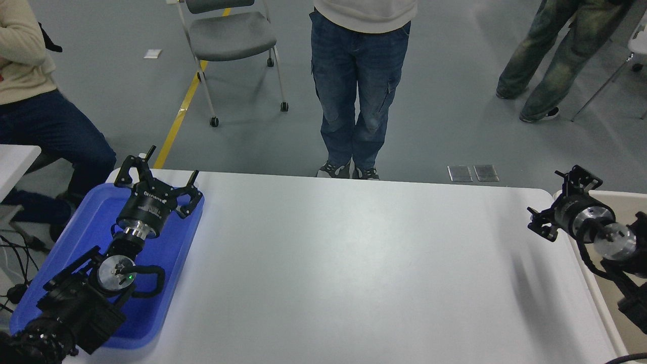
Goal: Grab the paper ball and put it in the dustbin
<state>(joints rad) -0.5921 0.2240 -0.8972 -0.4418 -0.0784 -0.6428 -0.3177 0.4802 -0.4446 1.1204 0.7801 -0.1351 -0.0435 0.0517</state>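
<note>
The paper ball is not in view. The dustbin point(622, 194) is a beige bin with a pale rounded rim at the table's right edge, mostly cut off by the picture. My right gripper point(549, 200) hovers above the bin's far-left corner, pointing left over the table, open and empty. My left gripper point(163, 174) is parked at the lower left above a shallow blue tray, open and empty.
The blue tray point(167, 263) lies at the table's left edge under my left arm. A person in jeans point(359, 91) stands at the far edge. Another person sits at the far left, a third stands far right. A grey chair point(230, 35) stands behind.
</note>
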